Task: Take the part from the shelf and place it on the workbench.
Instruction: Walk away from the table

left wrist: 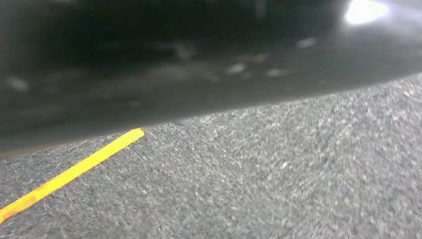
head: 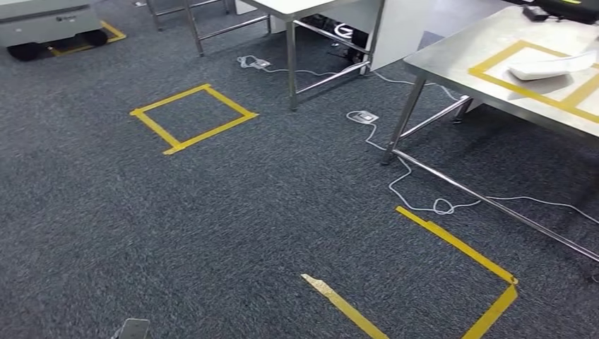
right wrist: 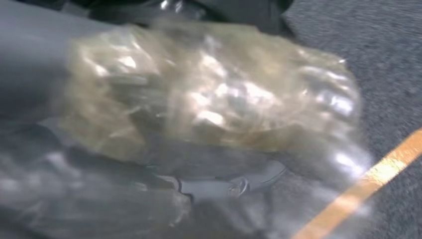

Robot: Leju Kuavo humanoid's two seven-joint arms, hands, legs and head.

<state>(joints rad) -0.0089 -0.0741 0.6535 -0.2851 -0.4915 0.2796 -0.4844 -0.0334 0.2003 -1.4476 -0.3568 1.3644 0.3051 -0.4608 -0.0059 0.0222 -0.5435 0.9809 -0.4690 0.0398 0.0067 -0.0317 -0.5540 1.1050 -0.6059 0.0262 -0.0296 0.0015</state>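
Note:
The part [right wrist: 209,99] is a crumpled clear plastic bag with pale pieces inside, seen blurred in the right wrist view. My right hand [right wrist: 45,149] holds it from behind, and the bag hides the fingers. The steel workbench [head: 452,60] stands at the far right of the head view, with a yellow taped rectangle [head: 494,79] on its top. A small grey piece of my left hand [head: 131,329] shows at the bottom edge of the head view, too little to tell how its fingers lie.
A white flat object [head: 551,66] lies inside the workbench's taped rectangle. White cables [head: 417,198] trail over the grey carpet by the bench legs [head: 402,123]. Yellow tape squares [head: 192,117] [head: 459,247] mark the floor. Another table frame [head: 293,63] stands behind, and a wheeled grey unit [head: 42,25] sits far left.

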